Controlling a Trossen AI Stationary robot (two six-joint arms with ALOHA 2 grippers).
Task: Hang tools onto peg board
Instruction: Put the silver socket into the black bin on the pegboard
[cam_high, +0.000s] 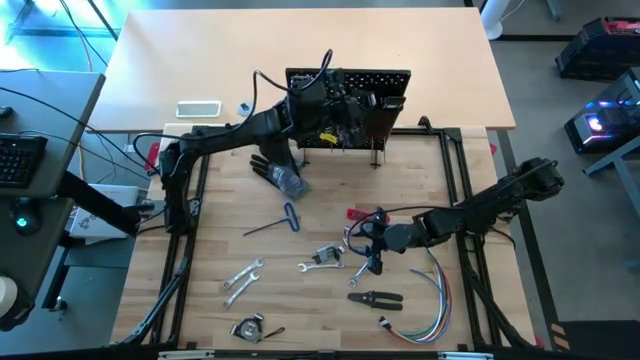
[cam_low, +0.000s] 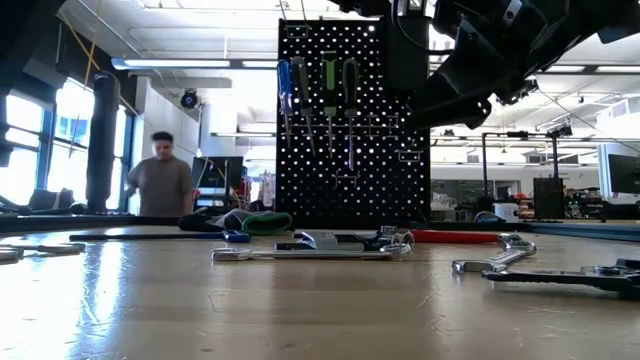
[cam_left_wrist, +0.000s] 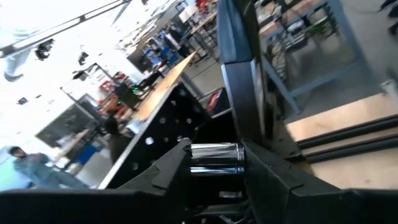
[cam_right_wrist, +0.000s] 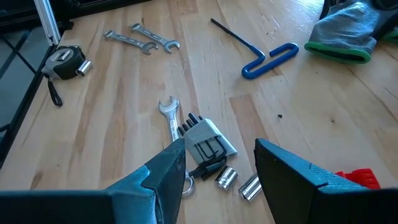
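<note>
Dark left gripper (cam_high: 335, 122) at peg board (cam_high: 385, 82), holding socket (R gripper (cam_right_wrist: 217, 165) released)

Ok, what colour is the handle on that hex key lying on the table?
Blue. The hex key has a blue looped handle and a dark shaft, clearest in the right wrist view.

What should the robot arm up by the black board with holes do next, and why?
Probably place the socket in the left gripper on the peg board. Its fingers look closed on both ends of the shiny metal piece right at the board, so it is still held. The right gripper hovers open over the loose tools.
</note>
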